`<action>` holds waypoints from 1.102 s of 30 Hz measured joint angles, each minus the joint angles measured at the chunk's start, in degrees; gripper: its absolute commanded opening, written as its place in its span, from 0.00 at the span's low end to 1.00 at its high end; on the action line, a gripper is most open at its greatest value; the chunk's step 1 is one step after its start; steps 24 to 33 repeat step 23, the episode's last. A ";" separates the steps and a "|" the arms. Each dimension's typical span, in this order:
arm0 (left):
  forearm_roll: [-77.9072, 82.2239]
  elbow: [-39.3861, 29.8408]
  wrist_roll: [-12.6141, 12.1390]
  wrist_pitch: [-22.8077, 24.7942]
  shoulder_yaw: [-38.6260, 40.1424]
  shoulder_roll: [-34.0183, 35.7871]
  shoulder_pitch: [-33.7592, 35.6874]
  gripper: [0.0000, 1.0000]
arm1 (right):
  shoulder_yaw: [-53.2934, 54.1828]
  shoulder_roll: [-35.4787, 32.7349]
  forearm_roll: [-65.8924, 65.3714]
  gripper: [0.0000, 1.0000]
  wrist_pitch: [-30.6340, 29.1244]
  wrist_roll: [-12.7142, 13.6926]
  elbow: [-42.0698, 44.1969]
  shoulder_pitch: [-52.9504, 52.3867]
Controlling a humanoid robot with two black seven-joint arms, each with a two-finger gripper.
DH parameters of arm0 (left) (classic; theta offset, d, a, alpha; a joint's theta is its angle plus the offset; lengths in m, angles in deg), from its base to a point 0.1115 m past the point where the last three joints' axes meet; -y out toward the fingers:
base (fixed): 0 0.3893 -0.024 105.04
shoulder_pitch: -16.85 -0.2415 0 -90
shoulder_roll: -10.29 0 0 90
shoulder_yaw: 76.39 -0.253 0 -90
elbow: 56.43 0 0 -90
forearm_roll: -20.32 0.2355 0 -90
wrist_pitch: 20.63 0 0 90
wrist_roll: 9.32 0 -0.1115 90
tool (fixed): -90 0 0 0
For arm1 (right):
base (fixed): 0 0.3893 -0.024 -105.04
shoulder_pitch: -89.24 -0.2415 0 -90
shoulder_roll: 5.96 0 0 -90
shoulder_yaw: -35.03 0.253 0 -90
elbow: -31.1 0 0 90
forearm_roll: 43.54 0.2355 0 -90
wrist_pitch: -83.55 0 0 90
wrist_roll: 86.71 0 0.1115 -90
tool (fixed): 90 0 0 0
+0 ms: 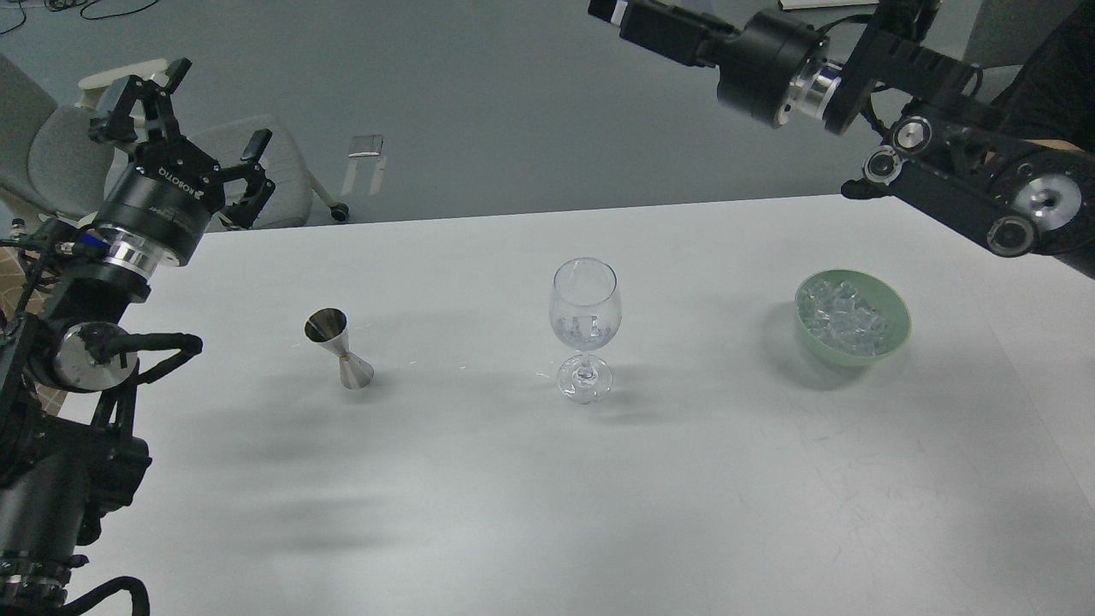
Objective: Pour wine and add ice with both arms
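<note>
A clear wine glass (584, 318) stands at the table's middle, with an ice piece (590, 325) and a little clear wine in its bowl. A green bowl (890, 338) at the right holds several ice cubes (843, 315). A steel jigger (339, 346) stands upright left of the glass. My left gripper (205, 111) is open and empty, raised over the table's far left edge. My right gripper (612, 10) is high at the top edge, far above the glass, and its fingers are partly cut off.
The white table (513, 496) has a far edge just behind the glass. Grey chairs (51, 150) stand behind my left arm. A person's bare arm (1056, 147) shows at the far right, behind my right arm.
</note>
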 measured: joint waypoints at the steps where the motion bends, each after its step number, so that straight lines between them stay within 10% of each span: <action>1: 0.08 0.14 0.00 -0.24 -0.10 -0.03 0.26 0.98 | 1.30 1.34 1.62 1.00 0.00 0.16 2.17 0.05; 18: -0.03 14.87 2.49 -3.05 -4.52 -4.52 14.06 0.98 | 18.87 9.90 40.12 1.00 -0.41 0.35 19.06 5.40; 33: -0.09 18.27 2.22 -1.33 -4.81 -7.14 17.78 0.98 | 19.49 10.77 42.59 1.00 -0.15 0.17 19.52 5.58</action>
